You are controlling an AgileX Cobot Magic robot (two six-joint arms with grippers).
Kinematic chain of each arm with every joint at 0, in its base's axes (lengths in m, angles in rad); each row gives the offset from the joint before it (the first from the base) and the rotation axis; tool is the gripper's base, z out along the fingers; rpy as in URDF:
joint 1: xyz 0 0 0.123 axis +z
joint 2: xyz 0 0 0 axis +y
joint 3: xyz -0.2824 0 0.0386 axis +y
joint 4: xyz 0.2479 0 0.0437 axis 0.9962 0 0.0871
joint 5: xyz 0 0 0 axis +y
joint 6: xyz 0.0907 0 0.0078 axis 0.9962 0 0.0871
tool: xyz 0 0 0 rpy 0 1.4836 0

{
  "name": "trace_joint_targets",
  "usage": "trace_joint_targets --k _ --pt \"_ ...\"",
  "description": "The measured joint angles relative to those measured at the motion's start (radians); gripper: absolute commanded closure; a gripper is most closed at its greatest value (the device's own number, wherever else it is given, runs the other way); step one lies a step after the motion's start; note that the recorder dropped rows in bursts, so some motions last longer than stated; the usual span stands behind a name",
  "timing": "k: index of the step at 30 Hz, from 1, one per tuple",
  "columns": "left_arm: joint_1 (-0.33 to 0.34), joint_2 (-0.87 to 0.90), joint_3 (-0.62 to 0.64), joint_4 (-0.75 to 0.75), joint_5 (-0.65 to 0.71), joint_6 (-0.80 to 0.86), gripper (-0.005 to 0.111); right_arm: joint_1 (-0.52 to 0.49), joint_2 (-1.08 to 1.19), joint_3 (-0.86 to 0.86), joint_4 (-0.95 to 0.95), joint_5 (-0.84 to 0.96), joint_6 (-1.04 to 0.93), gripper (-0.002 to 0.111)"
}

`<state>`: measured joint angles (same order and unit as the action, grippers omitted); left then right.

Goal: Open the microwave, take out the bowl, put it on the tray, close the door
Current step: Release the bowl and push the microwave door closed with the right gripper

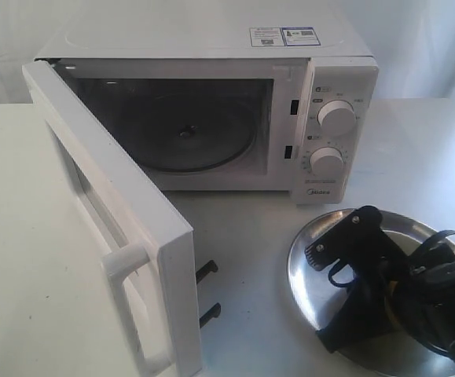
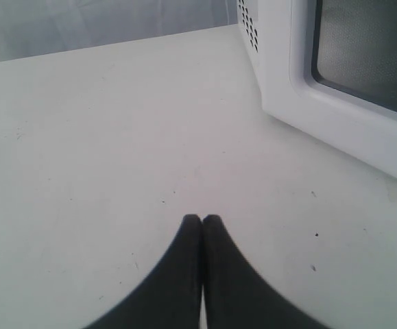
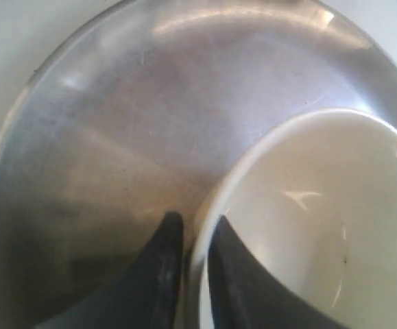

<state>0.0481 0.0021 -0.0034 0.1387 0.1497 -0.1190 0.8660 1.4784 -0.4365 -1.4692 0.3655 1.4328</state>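
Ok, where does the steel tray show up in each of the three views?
Exterior view: the tray lies lower right, in front of the microwave, partly hidden by the right arm.
Left wrist view: not in it.
Right wrist view: it fills most of the picture, behind the bowl, whose rim the right claw straddles.
Shared landmark: the white table, visible in all three views.

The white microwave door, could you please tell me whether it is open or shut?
Open: the white microwave door stands swung wide, baring the round glass turntable.
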Motion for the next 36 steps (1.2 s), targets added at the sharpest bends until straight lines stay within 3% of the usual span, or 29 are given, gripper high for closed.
trace_joint_targets --k 3,4,7,12,22,25,29,36 --pt "0.0 0.0 0.0 0.0 0.0 0.0 0.107 0.0 0.0 -0.004 -0.009 0.0 0.01 0.059" --pt "0.0 0.0 0.0 0.0 0.0 0.0 0.107 0.0 0.0 -0.004 -0.011 0.002 0.017 0.058" --pt "0.0 0.0 0.0 0.0 0.0 0.0 0.107 0.0 -0.005 -0.01 -0.049 0.034 0.096 0.067" --pt "0.0 0.0 0.0 0.0 0.0 0.0 0.107 0.026 -0.121 -0.014 -0.222 0.052 0.373 0.109" --pt "0.0 0.0 0.0 0.0 0.0 0.0 0.107 0.237 -0.5 -0.103 -0.265 -0.032 0.379 0.108" --pt "0.0 0.0 0.0 0.0 0.0 0.0 0.107 0.273 -0.587 -0.155 -0.264 -0.155 0.335 0.108" --pt "0.0 0.0 0.0 0.0 0.0 0.0 0.107 0.305 -0.618 -0.234 -0.261 -0.413 0.277 0.108" --pt "0.0 0.0 0.0 0.0 0.0 0.0 0.107 0.321 -0.48 -0.331 -0.245 -0.573 0.223 0.108"
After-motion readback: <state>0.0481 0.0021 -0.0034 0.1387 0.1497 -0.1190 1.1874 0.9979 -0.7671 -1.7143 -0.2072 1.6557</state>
